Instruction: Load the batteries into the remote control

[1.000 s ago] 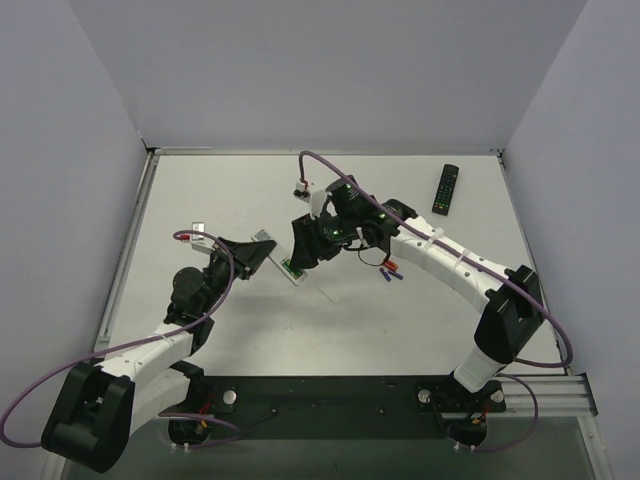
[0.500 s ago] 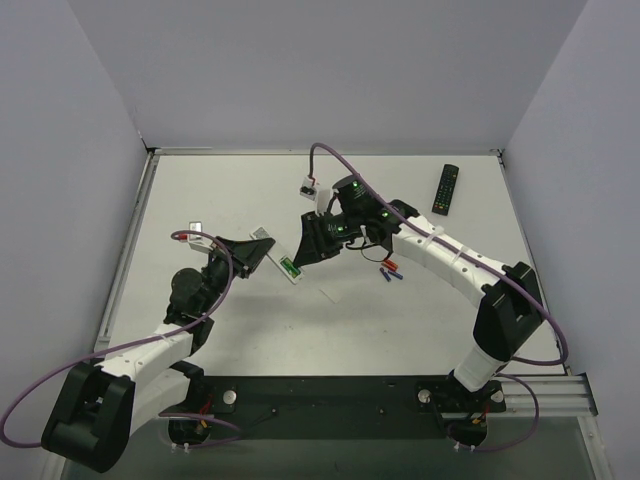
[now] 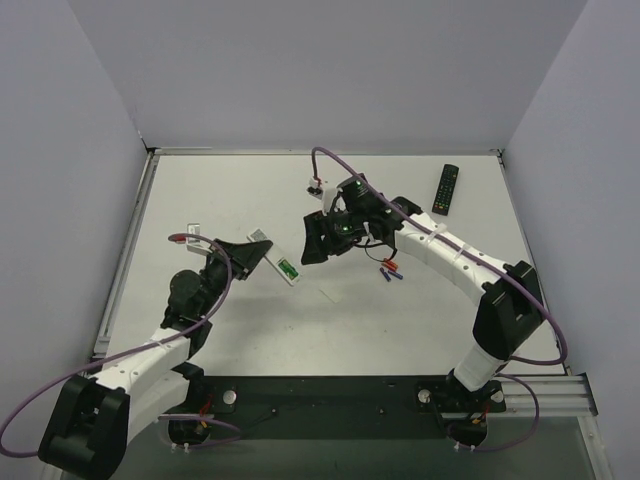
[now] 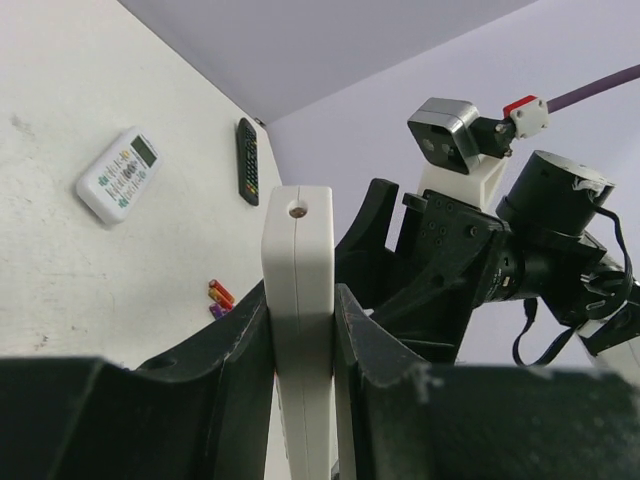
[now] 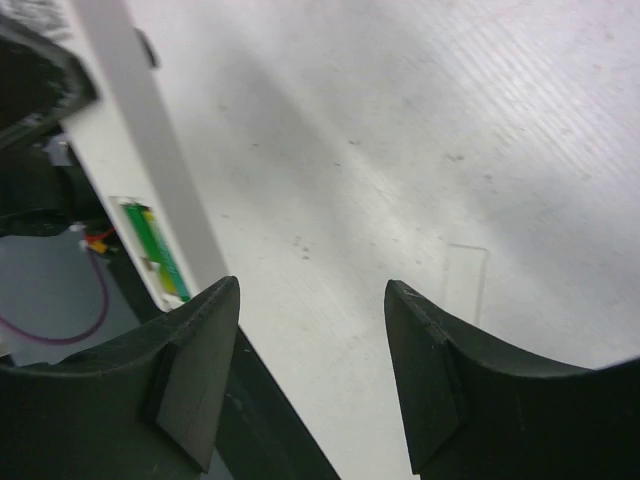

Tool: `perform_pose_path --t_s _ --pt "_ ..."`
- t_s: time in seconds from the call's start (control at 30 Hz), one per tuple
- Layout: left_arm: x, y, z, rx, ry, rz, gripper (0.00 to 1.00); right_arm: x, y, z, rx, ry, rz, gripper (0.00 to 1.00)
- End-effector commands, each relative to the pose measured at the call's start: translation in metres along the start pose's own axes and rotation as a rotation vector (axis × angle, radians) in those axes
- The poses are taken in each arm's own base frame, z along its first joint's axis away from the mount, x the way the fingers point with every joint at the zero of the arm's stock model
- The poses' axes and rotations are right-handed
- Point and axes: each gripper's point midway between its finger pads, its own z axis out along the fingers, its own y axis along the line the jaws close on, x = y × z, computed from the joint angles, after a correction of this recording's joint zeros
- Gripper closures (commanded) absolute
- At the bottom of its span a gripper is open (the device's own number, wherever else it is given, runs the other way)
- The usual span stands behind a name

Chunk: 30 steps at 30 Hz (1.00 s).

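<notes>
My left gripper [image 3: 262,254] [image 4: 300,325] is shut on the slim white remote control [image 3: 277,258] [image 4: 298,260], holding it off the table by its front and back faces. Green batteries [image 3: 288,267] [image 5: 156,250] lie in its open compartment near the right end. My right gripper [image 3: 307,252] [image 5: 312,300] hangs just right of that end, open and with nothing between its fingers. In the right wrist view the remote control [image 5: 140,140] runs along the left edge, beside the left fingertip.
A black remote [image 3: 446,188] [image 4: 247,160] lies at the back right. Red and blue cells [image 3: 390,270] [image 4: 218,297] lie under the right forearm. A wider white remote [image 4: 118,175] lies on the table. A thin flat cover piece [image 3: 330,297] [image 5: 466,285] lies in front of the grippers.
My right gripper has pulled back from the remote control's battery compartment, to the right, leaving the green batteries uncovered. The left arm and remote control have hardly moved.
</notes>
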Motion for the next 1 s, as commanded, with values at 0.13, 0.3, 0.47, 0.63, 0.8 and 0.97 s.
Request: perform_pose_path --t_s 0.13,0.3,0.47,0.63,0.8,0.97 --pt "-0.019 0.023 -0.021 -0.112 -0.109 0.173 1.00 0.050 -0.091 -0.005 0.372 0.199 -0.111 0.42" --pt "-0.027 0.038 -0.038 -0.202 -0.151 0.212 1.00 0.071 -0.108 0.011 0.461 0.313 -0.185 0.43" --pt "-0.036 0.040 -0.051 -0.244 -0.202 0.234 1.00 0.087 -0.117 0.039 0.538 0.396 -0.175 0.44" --pt "-0.040 0.036 -0.056 -0.252 -0.215 0.255 1.00 0.101 -0.112 0.069 0.524 0.449 -0.156 0.45" --pt "-0.040 0.037 -0.057 -0.259 -0.205 0.273 1.00 0.109 -0.120 0.076 0.578 0.461 -0.107 0.54" --pt "-0.039 0.036 -0.057 -0.253 -0.203 0.283 1.00 0.119 -0.136 0.067 0.674 0.461 -0.024 0.69"
